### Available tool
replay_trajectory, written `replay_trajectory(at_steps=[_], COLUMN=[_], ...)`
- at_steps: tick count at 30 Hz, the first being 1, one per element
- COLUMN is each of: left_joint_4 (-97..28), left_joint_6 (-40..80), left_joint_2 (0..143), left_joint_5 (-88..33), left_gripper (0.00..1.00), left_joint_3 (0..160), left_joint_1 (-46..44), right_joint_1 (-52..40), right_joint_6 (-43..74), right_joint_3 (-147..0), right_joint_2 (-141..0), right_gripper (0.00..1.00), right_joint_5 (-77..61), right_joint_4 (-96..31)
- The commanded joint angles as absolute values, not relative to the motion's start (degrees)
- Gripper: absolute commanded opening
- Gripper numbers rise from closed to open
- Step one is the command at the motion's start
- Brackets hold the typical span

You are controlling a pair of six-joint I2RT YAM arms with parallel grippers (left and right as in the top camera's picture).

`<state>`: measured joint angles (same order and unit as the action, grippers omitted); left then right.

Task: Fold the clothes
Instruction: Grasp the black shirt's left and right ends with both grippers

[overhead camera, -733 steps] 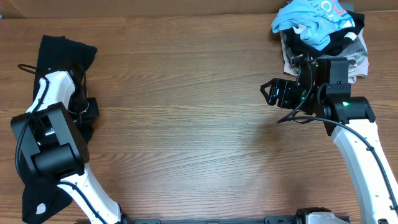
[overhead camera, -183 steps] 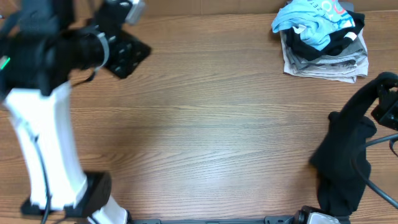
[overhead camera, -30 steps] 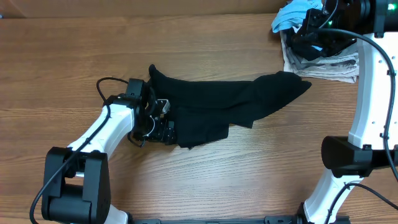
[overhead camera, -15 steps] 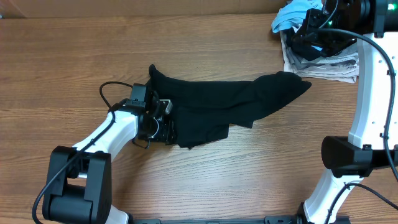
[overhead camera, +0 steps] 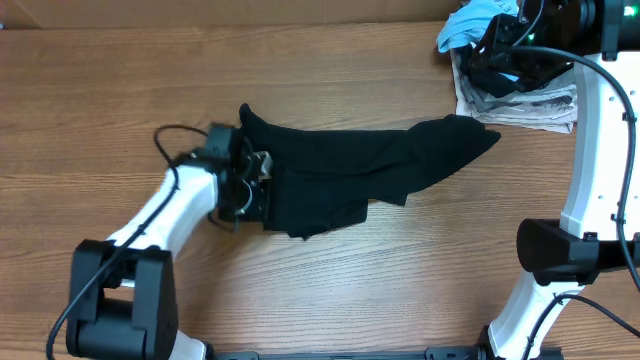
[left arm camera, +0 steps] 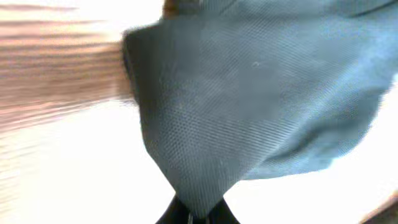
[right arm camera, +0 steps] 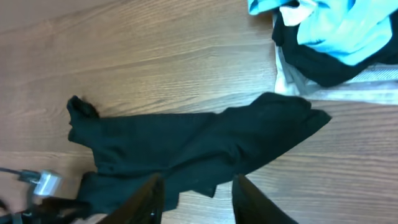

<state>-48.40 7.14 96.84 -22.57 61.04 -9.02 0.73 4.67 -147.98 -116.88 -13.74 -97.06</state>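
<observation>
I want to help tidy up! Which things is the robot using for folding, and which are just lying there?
For the job:
- black garment, spread on the table
- left pincer, shut on the garment's edge
- right pincer, open and empty

Just lying about:
- light blue shirt
- grey-white folded fabric under it

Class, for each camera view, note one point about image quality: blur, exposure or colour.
Left wrist: overexposed, the table bleached white, the black garment washed out to grey-blue and soft. Overhead: sharp, except the left arm, slightly smeared. Right wrist: crisp and evenly lit.
</observation>
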Motion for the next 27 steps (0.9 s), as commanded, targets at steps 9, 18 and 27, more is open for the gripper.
replay_trajectory(at_steps=[9, 18, 27], left_joint_4=[-67.6, -64.0, -62.9], left_joint_6=[4.7, 4.7, 4.7], left_joint_2=[91.0, 91.1, 91.1], left_joint_5=[-23.6, -23.4, -19.9], left_gripper=[0.04, 0.04, 0.04], left_joint_3=[95.0, 101.1, 101.1], left_joint_1=[-7.1, -7.2, -7.1], right_joint_1=[1.0, 1.1, 2.4], right_joint_6=[4.7, 7.5, 7.8], right_joint_3=[-128.4, -110.1, -98.3], right_joint_2=[-117.1, -117.1, -117.1], right_gripper=[0.48, 0.48, 0.47], right_joint_5=[-11.5, -8.6, -8.4], right_joint_4=[-88.1, -79.6, -77.6])
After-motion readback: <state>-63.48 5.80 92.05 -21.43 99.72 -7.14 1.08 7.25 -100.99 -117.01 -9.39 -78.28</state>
